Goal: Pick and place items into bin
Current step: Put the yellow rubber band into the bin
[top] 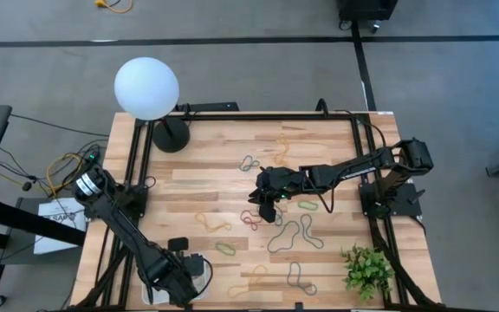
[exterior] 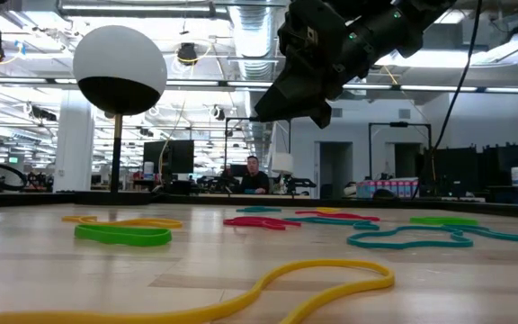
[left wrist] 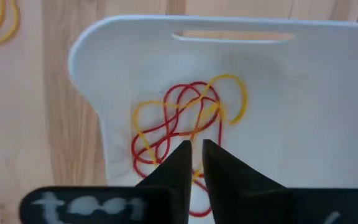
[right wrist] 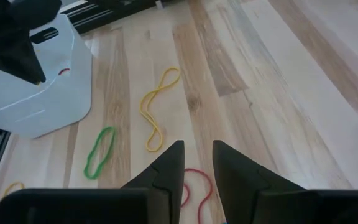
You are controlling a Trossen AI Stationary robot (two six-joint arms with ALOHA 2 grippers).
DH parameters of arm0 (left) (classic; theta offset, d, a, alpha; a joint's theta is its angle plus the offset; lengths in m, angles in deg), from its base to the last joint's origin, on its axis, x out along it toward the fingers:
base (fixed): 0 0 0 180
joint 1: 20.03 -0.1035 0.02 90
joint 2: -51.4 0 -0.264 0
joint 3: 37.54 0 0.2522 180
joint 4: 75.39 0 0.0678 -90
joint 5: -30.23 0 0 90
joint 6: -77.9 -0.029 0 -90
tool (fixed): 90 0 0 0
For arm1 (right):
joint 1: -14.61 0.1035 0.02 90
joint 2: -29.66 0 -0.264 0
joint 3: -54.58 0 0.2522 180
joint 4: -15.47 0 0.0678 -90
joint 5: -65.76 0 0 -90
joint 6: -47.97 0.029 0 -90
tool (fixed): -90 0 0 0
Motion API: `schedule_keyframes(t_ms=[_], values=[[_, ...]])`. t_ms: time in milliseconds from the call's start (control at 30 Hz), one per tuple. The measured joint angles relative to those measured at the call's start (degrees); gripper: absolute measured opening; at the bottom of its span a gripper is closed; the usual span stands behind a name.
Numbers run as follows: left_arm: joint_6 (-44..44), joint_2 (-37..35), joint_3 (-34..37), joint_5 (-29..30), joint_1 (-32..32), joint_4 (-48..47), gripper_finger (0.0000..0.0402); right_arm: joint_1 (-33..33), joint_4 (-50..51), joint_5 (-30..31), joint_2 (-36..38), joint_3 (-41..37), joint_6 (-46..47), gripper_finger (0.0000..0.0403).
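The white bin stands near the table's near left corner and holds a tangle of red and yellow loops. My left gripper points down over that tangle, its fingertips a narrow gap apart. My right gripper hangs open above the middle of the table, high above the boards, with nothing between its fingers. Loose loops lie flat on the wood: red, green, yellow, grey. My left gripper comes from above, pointing down over the red and yellow loops that lie on the bin's floor. I cannot tell whether its fingertips touch them. Strands of the loops show in the gap between them.
A white globe lamp stands at the far left corner and a green plant at the near right. Further loops lie around: green, grey, grey. A person sits in the room beyond.
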Motion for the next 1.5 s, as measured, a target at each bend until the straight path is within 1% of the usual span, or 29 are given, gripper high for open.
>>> schedule_keyframes(t_ms=[133,233,300,367,500,600,667,767,833,933,1033,1100,1167,1233,1267,1300,1367,1433,1500], values=[[0.5,0.0,-1.5,0.0,-1.0,-1.5,0.0063,0.0,0.0,0.0,0.0,0.0,0.0,0.0077],[-3.6,0.0,-2.1,-1.6,-1.8,-3.0,0.0082,0.0,0.0,0.0,0.0,0.0,0.0,0.0077],[-6.4,0.0,-3.1,-1.9,-2.4,-5.8,0.009,0.0,0.0,-0.1,0.0,0.0,-0.1,0.0077],[-7.2,0.0,-4.6,-0.3,-3.2,-11.2,0.0093,0.1,0.0,-0.1,0.0,0.0,-1.2,0.0077],[-7.7,0.0,-10.0,7.9,-4.3,-27.0,0.0091,0.3,-0.7,-0.2,0.0,0.0,-2.1,0.0077],[-10.4,-0.1,-15.0,16.5,-4.2,-36.6,0.0089,0.3,-1.2,-0.3,0.0,0.1,-2.6,0.0077],[-13.9,-1.1,-16.8,23.3,-4.1,-36.2,0.0089,0.2,-0.3,-0.2,0.0,0.5,-3.1,0.0077],[-20.9,-5.0,-18.0,30.1,-4.2,-35.8,0.0089,-0.3,3.4,-0.3,0.7,2.0,-3.1,0.0077],[-21.3,-7.7,-18.1,34.8,-4.8,-36.3,0.0088,-0.6,8.4,-0.3,1.8,3.5,-3.4,0.0077],[-21.7,-13.6,-16.2,38.8,-5.7,-36.3,0.0088,-1.6,19.1,-0.3,4.8,5.4,-5.7,0.0077],[-20.2,-20.0,-14.4,42.7,-7.0,-36.6,0.0088,-3.4,25.9,1.9,9.2,6.2,-6.1,0.0077],[-17.2,-23.8,-12.3,44.5,-8.2,-35.9,0.0088,-4.9,28.5,6.9,11.8,6.2,-6.4,0.0077],[-12.8,-27.8,-9.8,47.5,-9.5,-34.1,0.0088,-6.5,31.0,14.0,14.2,5.3,-7.4,0.0077],[-8.9,-31.2,-6.4,49.4,-10.8,-32.2,0.0088,-8.6,31.0,20.1,16.0,3.6,-7.5,0.0077],[-7.6,-32.4,-4.4,49.6,-11.3,-30.8,0.0088,-9.8,30.9,21.8,16.9,2.2,-7.2,0.0077],[-7.0,-33.5,-2.2,49.8,-12.0,-29.0,0.0088,-11.3,30.0,22.2,17.5,0.6,-7.0,0.0077],[-7.8,-35.6,2.3,50.5,-13.3,-25.3,0.0088,-14.5,25.6,21.0,17.7,-2.6,-6.6,0.0077],[-10.3,-37.1,6.9,50.7,-14.3,-21.8,0.0088,-17.9,21.4,19.7,17.3,-5.8,-6.4,0.0077],[-13.1,-37.5,11.3,50.7,-15.4,-18.3,0.0088,-21.2,17.0,19.1,15.2,-7.7,-4.2,0.0077]])
